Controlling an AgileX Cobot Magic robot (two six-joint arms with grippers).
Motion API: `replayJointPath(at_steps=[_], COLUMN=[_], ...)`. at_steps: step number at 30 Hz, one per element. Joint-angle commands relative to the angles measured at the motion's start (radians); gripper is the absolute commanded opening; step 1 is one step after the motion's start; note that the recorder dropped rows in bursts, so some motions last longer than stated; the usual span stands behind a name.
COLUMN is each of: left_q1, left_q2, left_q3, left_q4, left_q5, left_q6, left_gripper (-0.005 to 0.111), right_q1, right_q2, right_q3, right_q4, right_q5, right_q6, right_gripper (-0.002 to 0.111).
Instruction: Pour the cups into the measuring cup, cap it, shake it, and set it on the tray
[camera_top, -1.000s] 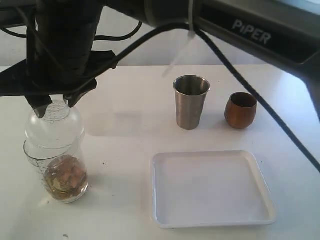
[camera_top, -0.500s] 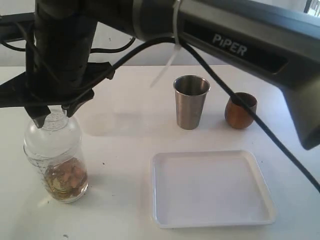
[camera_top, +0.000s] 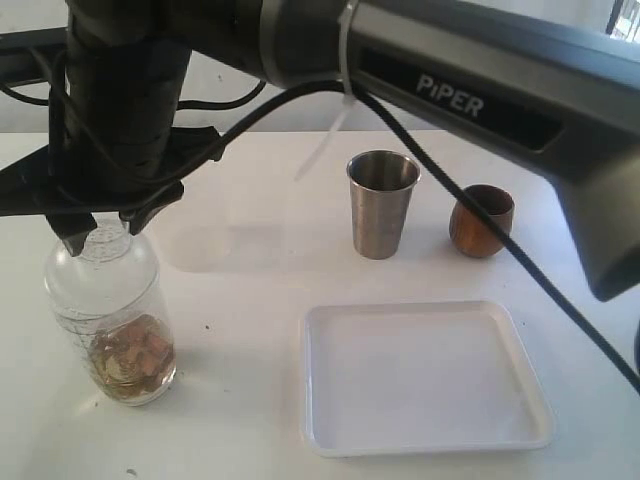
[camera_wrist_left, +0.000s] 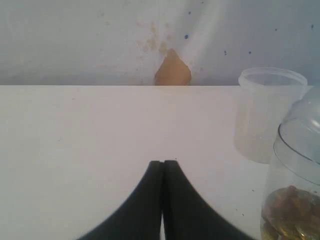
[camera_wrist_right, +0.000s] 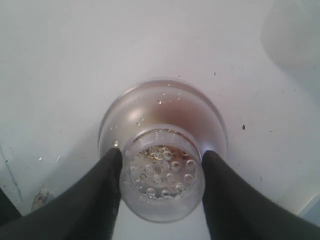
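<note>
The measuring cup (camera_top: 110, 330), a clear cylinder with brownish pieces at its bottom, stands at the left of the table. A clear dome lid (camera_top: 100, 268) sits on top of it. My right gripper (camera_top: 103, 232) reaches across from the right and is shut on the lid's perforated neck (camera_wrist_right: 162, 175), one finger on each side. The steel tumbler (camera_top: 381, 203) and the wooden cup (camera_top: 481, 220) stand upright at the back right. The white tray (camera_top: 330, 440) lies in front of them, with nothing on it. My left gripper (camera_wrist_left: 163, 162) is shut on nothing, well above the table beside the measuring cup (camera_wrist_left: 295, 200).
The right arm's dark link (camera_top: 470, 90) and its cable (camera_top: 520, 260) stretch over the tumbler and the wooden cup. Another clear plastic container (camera_wrist_left: 270, 112) stands behind the measuring cup in the left wrist view. The table's far edge meets a wall (camera_wrist_left: 100, 40).
My right gripper has come down and slightly left with the lid. The lid now sits lower on the measuring cup. Both cups and the tray have not moved.
</note>
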Motion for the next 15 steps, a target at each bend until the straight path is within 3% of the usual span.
replayJointPath(at_steps=[1,15], left_q1=[-0.001,-0.001], left_q2=[-0.004,-0.004], left_q3=[0.004,0.004], left_q4=[0.001,0.001], left_q5=[-0.002,-0.002], left_q6=[-0.002,-0.002], left_gripper=[0.000,0.000], right_q1=[0.000,0.000], right_q2=[-0.002,-0.002], right_q3=[0.004,0.004], right_q4=[-0.013,-0.013], right_q5=[-0.008,-0.023], right_q6=[0.001,0.001], right_gripper=[0.000,0.000])
